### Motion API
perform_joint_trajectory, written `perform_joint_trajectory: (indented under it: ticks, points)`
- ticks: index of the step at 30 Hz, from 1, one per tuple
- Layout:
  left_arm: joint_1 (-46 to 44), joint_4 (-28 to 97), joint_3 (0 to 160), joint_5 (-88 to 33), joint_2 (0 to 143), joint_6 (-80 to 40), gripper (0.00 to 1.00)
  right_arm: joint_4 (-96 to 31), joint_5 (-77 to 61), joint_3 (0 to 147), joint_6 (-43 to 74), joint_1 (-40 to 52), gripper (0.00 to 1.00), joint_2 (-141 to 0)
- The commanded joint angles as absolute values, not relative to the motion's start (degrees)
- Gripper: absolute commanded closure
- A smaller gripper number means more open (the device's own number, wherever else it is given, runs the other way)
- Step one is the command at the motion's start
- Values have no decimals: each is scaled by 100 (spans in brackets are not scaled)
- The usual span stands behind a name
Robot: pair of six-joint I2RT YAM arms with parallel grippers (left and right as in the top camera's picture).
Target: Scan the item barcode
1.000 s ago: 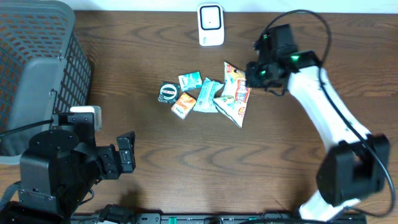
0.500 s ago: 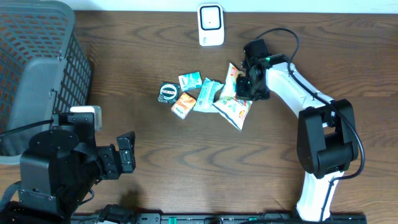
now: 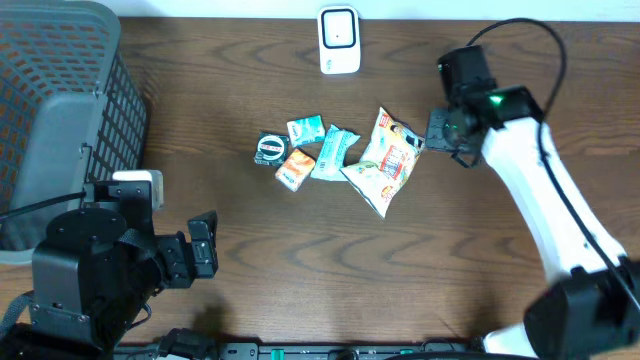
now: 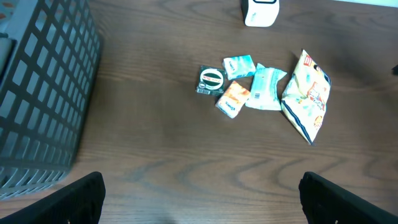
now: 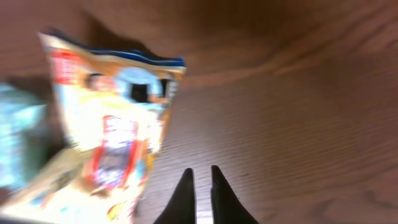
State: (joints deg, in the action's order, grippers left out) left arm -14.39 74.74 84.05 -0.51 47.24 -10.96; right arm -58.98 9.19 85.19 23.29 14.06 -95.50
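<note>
Jaws of right gripper [image 5: 202, 186] all but together, nothing between them, tips just right of the snack bag [image 3: 386, 160]. Jaws of left gripper [image 4: 202, 193] wide apart, empty, at the near left, well apart from the items. Snack bag flat on the table [image 3: 300, 260], rightmost of a cluster of small packets [image 3: 318, 150], below the white scanner [image 3: 339, 40]. Basket [image 3: 60, 100] at far left.
</note>
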Motion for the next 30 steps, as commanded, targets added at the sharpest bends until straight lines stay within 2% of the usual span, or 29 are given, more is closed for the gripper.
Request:
perform_joint_trajectory:
  ticks: [1, 21, 30]
  points:
    - [-1420, 7481, 8458, -43, 4737, -1168, 2, -5922, 357, 8538, 2224, 1479, 91, -9485]
    - [-1420, 7481, 8458, -40, 4737, -1168, 2, -6208, 237, 8538, 2224, 1693, 89, -9553]
    - [-1420, 7481, 8458, -43, 4737, -1168, 2, -6082, -381, 8538, 2226, 1693, 83, -9553]
